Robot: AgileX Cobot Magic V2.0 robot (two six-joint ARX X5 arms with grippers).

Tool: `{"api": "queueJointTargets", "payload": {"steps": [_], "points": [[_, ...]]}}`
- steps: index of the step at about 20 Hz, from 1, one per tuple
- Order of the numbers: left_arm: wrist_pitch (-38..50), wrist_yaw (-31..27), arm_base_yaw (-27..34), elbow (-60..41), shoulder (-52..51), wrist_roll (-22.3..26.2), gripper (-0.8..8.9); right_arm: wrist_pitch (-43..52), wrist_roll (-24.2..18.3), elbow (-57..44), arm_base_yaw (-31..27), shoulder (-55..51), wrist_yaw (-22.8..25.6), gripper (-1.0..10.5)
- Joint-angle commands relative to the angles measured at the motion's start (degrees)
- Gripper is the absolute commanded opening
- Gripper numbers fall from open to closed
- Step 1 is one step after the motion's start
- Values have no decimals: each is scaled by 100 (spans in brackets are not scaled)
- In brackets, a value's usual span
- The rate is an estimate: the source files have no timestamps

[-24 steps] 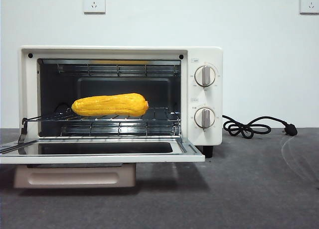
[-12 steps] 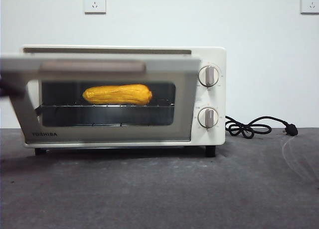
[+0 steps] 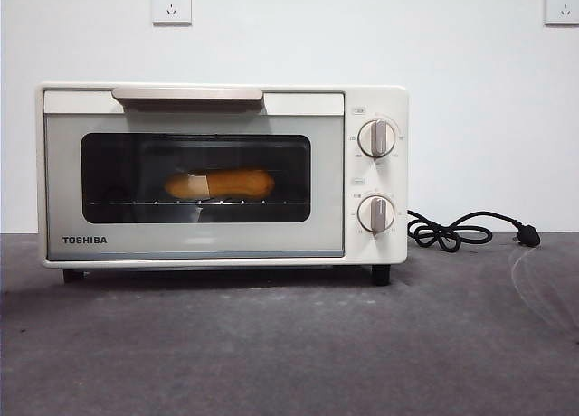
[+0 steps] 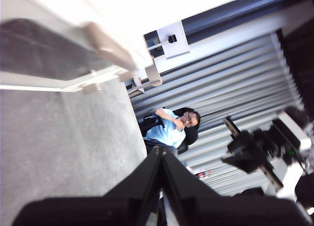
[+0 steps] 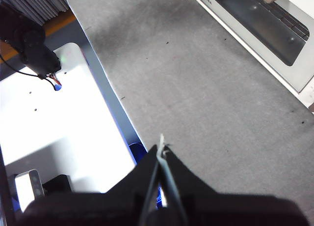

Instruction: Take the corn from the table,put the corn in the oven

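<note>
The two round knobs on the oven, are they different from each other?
Not by much. The top knob sits high on the oven, level with the top edge of the dark window, while the bottom knob sits level with the window's bottom edge. The small markings around each are too tiny to read. Both are round, cream-coloured, and have an upright grey bar across the middle.

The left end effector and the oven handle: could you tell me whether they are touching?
Apart. The left wrist view shows the shut end effector with bare table between it and the handle.
</note>
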Motion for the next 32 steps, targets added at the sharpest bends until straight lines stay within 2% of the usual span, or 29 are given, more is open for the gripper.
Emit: {"api": "queueJointTargets", "payload": {"steps": [1,5,7,8,11,13,16,19,23,27,32], "points": [[-232,260,15,-4,-529,181,-8,22,-44,7,0,20,-15,-12],[-763,-459,15,13,-1609,101,-8,22,9,7,0,17,28,-12],[-791,-1165,33,15,-2223,-341,-7,37,63,7,0,17,116,-12],[-688,-1709,61,15,-2562,-726,-7,63,133,7,0,17,201,-12],[15,-3740,90,15,-3681,-2420,-8,229,444,7,0,17,645,-12],[498,-4468,85,15,-4417,-3340,-8,337,730,7,0,17,1134,-12],[960,-5233,87,15,-5265,-4271,-8,555,1163,4,2,17,2138,-12],[743,-5536,90,15,-5777,-4409,-8,654,1209,4,2,17,2326,-12],[350,-5466,90,15,-5873,-4341,-8,662,1217,4,2,26,2323,-11],[103,-5460,90,17,-5873,-4301,-8,612,1473,4,2,26,2326,1],[-107,-5462,90,15,-5840,-4577,-4,640,1469,7,2,26,2350,1]]}}
